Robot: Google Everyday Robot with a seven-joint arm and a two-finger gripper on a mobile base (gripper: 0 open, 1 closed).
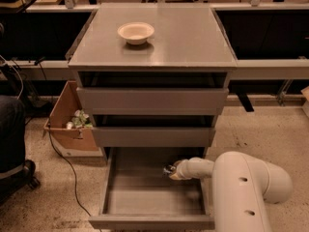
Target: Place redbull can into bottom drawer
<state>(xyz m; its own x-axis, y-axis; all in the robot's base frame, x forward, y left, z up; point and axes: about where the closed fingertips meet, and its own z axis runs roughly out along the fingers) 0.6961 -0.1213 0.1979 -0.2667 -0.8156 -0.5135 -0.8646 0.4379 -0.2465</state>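
Observation:
The bottom drawer (145, 197) is pulled out wide, and its grey floor is bare. My gripper (172, 171) reaches in from the right on the cream arm and sits inside the drawer near its right wall, a little above the floor. A small shiny bit of the redbull can (167, 169) shows at the gripper's tip, held there. Most of the can is hidden by the gripper.
A round cream bowl (136, 33) stands on the cabinet top (193, 37). The two upper drawers (152, 100) are slightly open. A cardboard box (65, 124) with trash stands on the floor to the left, with a cable beside it. My bulky arm (241, 192) fills the lower right.

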